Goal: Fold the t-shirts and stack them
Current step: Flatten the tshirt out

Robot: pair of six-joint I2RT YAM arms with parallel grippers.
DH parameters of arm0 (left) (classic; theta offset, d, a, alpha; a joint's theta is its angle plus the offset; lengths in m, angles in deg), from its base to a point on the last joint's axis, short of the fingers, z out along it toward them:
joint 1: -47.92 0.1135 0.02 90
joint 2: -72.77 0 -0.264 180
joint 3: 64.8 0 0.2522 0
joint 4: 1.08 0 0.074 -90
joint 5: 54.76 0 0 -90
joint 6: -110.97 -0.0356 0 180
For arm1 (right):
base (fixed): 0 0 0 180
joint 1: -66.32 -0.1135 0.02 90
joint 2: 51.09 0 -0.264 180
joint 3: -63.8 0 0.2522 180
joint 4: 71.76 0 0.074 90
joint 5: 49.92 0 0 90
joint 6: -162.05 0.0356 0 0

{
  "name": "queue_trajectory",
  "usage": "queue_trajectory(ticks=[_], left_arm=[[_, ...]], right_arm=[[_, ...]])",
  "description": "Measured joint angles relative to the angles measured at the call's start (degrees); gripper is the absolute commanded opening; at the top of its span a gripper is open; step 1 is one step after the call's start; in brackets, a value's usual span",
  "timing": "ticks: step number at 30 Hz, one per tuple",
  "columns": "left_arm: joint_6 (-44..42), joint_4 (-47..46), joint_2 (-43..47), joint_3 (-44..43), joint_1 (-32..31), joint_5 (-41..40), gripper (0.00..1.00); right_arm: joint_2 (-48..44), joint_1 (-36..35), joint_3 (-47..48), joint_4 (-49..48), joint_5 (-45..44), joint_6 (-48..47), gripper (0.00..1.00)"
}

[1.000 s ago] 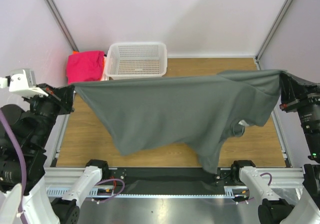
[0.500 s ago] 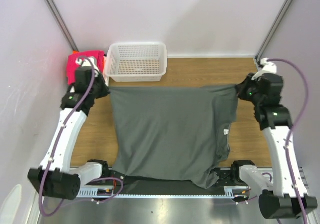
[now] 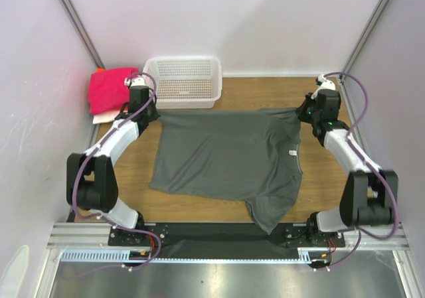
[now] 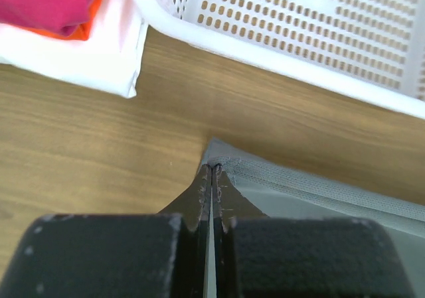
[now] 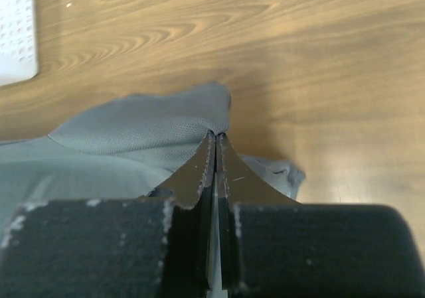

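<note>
**Q:** What are you gripping right now?

**A:** My left end effector (image 4: 211, 172) is pressed together on the hemmed far-left corner of the dark grey t-shirt (image 3: 229, 158). My right end effector (image 5: 214, 137) is pinching its far-right corner.

**Q:** Why two corners?

**A:** With the grips well apart, the far edge runs straight between them, so the body lies spread on the worktop (image 3: 332, 172). I judge this to be the flattening before a first fold.

**Q:** Is it flat everywhere?

**A:** No. The cloth is rumpled beside my right grip, and a near-right flap hangs over the worktop's near edge.

**Q:** And the stack?

**A:** It's far left, beside the white mesh basket (image 3: 182, 80). The magenta-pink t-shirt (image 3: 109, 89) lies on top, with orange cloth (image 4: 80, 32) and white cloth (image 4: 86, 59) under it, clear of my folding space.
</note>
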Motion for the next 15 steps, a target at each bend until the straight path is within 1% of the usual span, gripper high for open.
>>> queue_trajectory(ticks=[3, 6, 15], left_arm=[[0.0, -1.2, -3.7, -1.3, 0.0, -1.0, 0.0], [0.0, -2.4, -6.3, -2.8, 0.0, -1.6, 0.0], [-0.1, -8.2, -12.8, -6.2, 0.0, -1.3, 0.0]], right_arm=[[8.1, 0.0, 3.6, -3.4, 0.3, -0.2, 0.0], [13.6, 0.0, 7.0, -6.0, 0.9, -0.5, 0.0], [25.1, 0.0, 17.9, -10.3, 2.4, -1.0, 0.0]])
